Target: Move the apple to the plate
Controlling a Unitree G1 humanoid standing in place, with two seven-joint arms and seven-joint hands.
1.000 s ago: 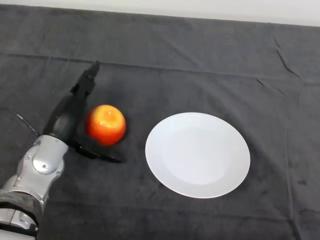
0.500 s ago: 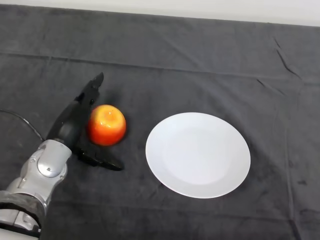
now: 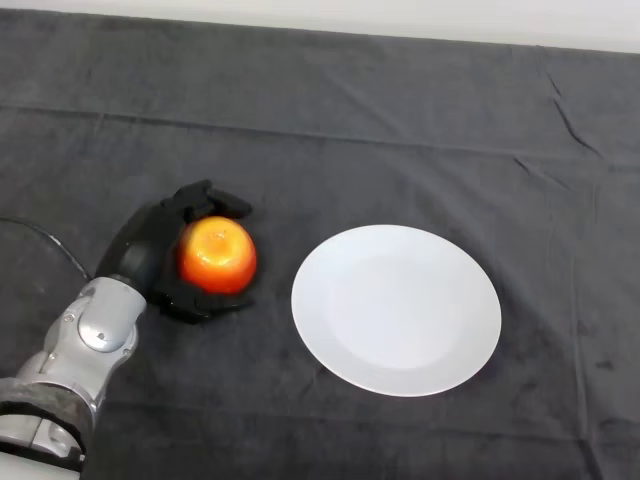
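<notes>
A red and orange apple point(image 3: 217, 255) sits on the dark cloth at the left of the table. My left hand point(image 3: 152, 252) is at its left side, with the fingers curled over the apple's far side and the thumb curled under its near side. The hand is shut on the apple. A white round plate point(image 3: 396, 308) lies empty to the right of the apple, a short gap away.
The table is covered by a dark cloth point(image 3: 400, 120) with a few creases. A pale wall strip point(image 3: 400, 20) runs along the far edge.
The fingers were straight beside the apple and have curled round it. The thumb has closed in under the apple's near side. The apple has shifted slightly right.
</notes>
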